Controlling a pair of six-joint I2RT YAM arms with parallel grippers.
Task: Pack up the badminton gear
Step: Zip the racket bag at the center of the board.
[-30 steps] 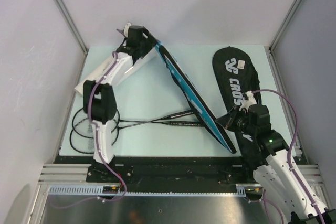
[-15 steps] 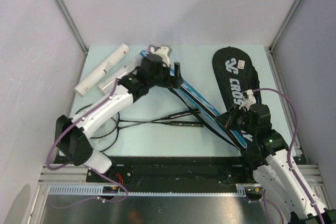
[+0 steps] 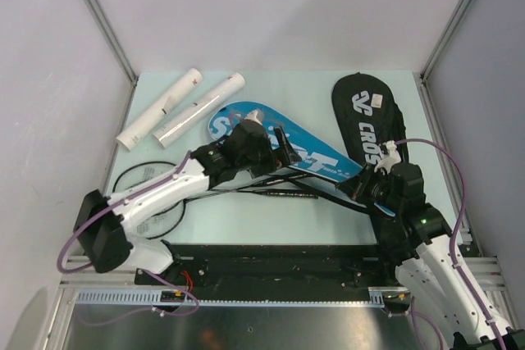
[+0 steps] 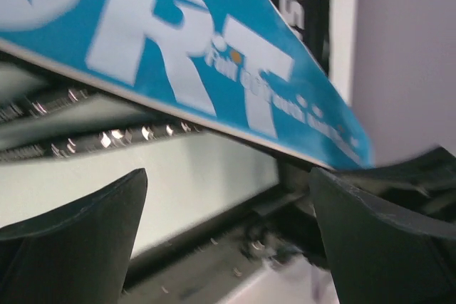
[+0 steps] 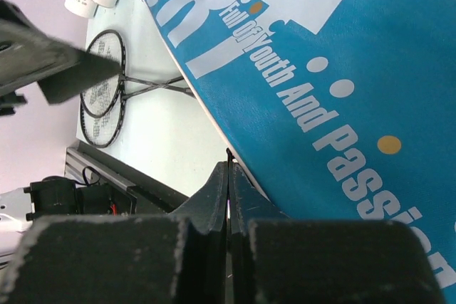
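The blue bag lettered SPORT (image 3: pixel 308 157) lies slanted across the middle of the table, over the handles of two thin rackets (image 3: pixel 143 190). My left gripper (image 3: pixel 279 147) is open and empty just above the bag; in the left wrist view its gripper (image 4: pixel 228 190) has the bag (image 4: pixel 214 55) above the fingers. My right gripper (image 3: pixel 358 188) is shut on the bag's near edge; the right wrist view shows the gripper (image 5: pixel 228 169) pinching a thin black edge of the bag (image 5: pixel 320 69). Two long white tubes (image 3: pixel 180 106) lie at the far left. No shuttlecocks are in view.
A black racket cover lettered CROS (image 3: pixel 369 120) lies at the far right, beside my right arm. The racket heads (image 5: pixel 103 97) sit near the table's left front edge. Grey walls close in the table on three sides.
My left gripper has let go of the bag's far end and swung from the back to the table's middle. The bag has dropped from standing on edge to lying nearly flat. The tubes are uncovered.
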